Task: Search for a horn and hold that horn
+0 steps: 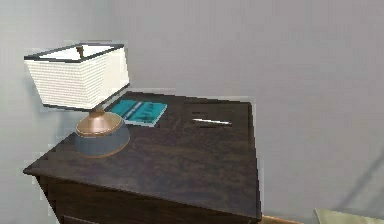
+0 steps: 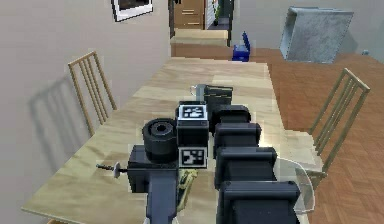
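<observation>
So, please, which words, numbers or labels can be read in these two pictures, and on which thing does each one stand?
No text can be read.
Teal book on the dark table: any print is too blurred to read.
Two white squares on the arm: black marks, no letters or numbers.
Framed picture: too small to tell.

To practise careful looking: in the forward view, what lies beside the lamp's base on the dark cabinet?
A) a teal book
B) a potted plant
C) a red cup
A: a flat teal book lies just right of the lamp on the dark cabinet.
</observation>
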Tool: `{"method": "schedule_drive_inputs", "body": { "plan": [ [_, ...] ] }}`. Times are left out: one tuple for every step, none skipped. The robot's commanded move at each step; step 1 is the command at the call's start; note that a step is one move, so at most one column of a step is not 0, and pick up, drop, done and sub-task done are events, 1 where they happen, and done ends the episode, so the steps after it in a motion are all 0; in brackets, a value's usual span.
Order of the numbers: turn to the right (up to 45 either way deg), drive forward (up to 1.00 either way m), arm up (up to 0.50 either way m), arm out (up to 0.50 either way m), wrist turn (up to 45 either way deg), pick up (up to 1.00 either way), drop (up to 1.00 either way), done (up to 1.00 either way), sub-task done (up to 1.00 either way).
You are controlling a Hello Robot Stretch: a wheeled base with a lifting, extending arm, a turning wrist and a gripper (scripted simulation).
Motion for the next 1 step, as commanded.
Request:
{"method": "schedule_drive_inputs", "body": {
  "plan": [
    [0.0, 0.0, 0.0, 0.0, 45.0, 0.0, 0.0, 0.0, 0.0]
  ]
}}
